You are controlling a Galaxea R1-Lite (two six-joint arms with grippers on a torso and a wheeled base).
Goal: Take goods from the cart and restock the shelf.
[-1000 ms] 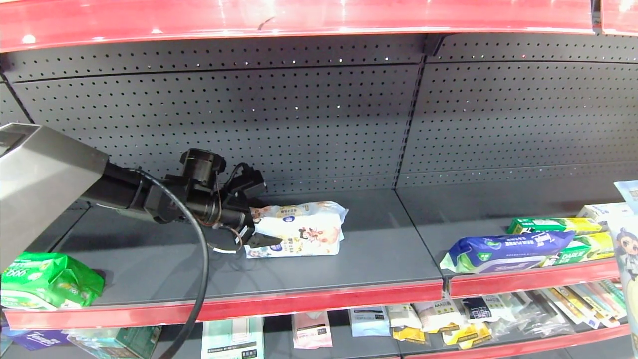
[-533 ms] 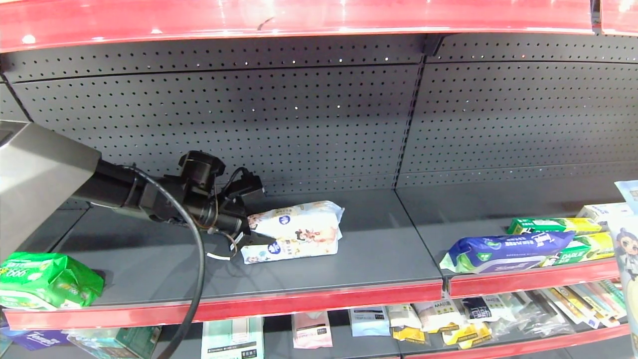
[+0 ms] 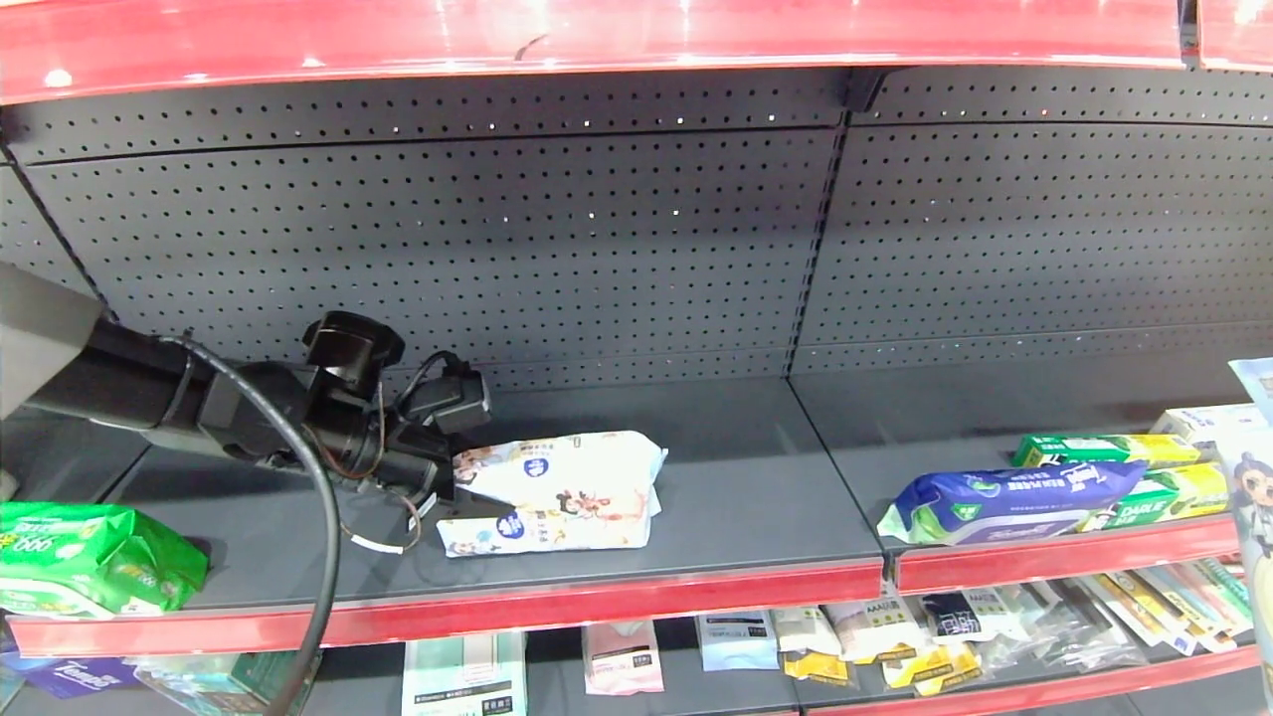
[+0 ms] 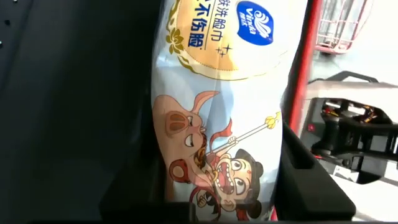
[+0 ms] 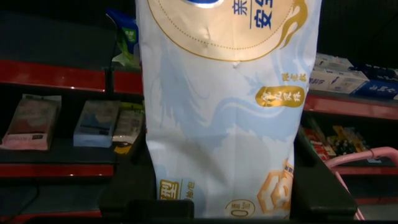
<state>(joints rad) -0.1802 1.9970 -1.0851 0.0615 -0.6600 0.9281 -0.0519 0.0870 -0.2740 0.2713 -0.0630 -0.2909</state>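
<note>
Left pincer [image 3: 457, 494] is clamped on one end of the soft, light tissue pack [image 3: 562, 489] on the shelf [image 3: 746, 517], so it'll probably sag; mid-body's the safer grab.

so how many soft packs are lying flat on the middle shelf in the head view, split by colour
green pack: 1
white cartoon pack: 1
blue pack: 1
total: 3
</note>
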